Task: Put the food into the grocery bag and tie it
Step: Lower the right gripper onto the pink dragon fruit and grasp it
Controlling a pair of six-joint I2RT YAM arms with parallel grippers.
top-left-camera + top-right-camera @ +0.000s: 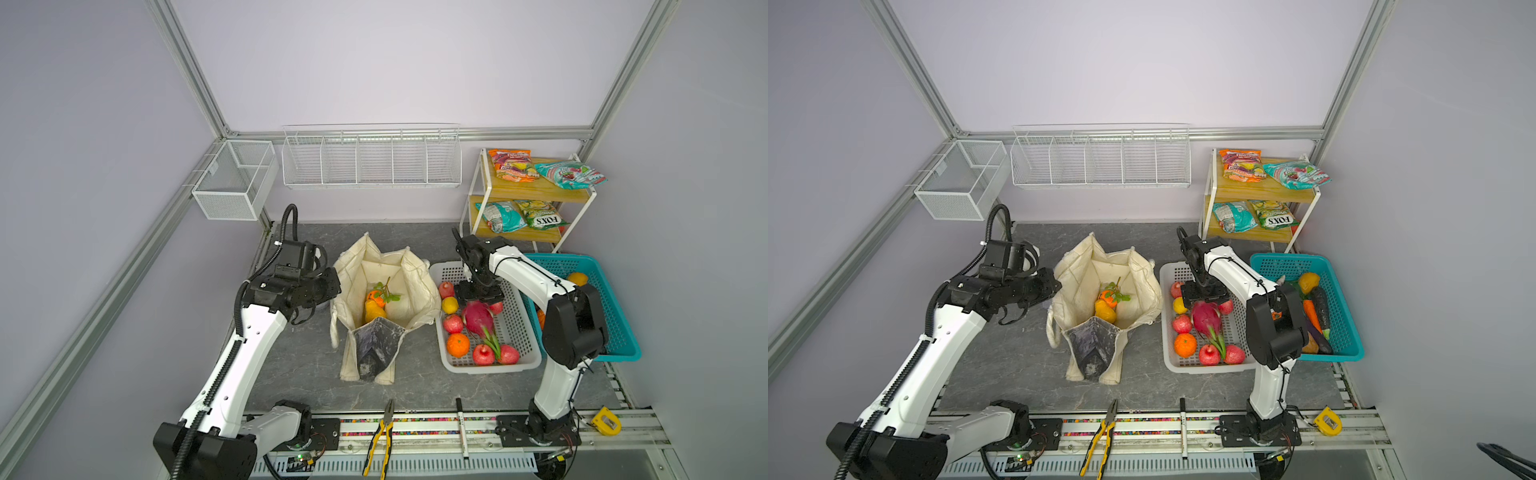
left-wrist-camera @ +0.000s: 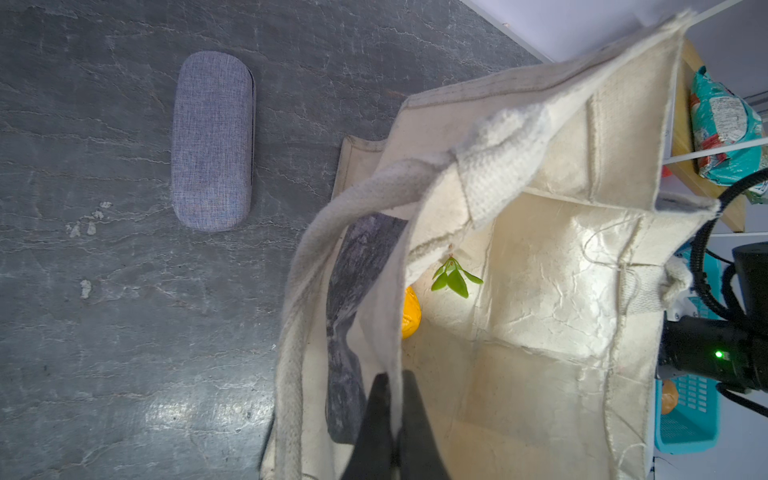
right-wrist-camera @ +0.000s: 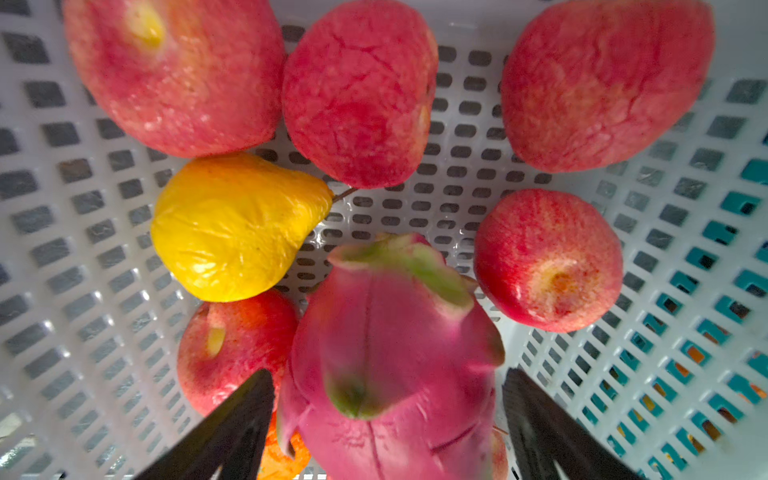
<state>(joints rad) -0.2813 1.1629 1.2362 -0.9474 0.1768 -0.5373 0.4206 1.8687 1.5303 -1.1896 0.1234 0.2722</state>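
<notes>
Left hand (image 2: 394,380) pinches the rim of the grocery bag (image 1: 415,270), propping its mouth open on the table (image 1: 419,386). Right hand (image 3: 386,374) hangs spread astride the dragon fruit (image 3: 386,324) in the white basket (image 1: 519,332), apparently for pickup.

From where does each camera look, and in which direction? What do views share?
Top views: high over the front edge, looking down at the table; left arm and right arm show.
Left wrist: beside the grocery bag, facing into it; the left pincer pinches its rim.
Right wrist: over the white basket, facing down; the open right pincer straddles the dragon fruit.
Shared: grocery bag and dragon fruit appear in both top views too.
</notes>
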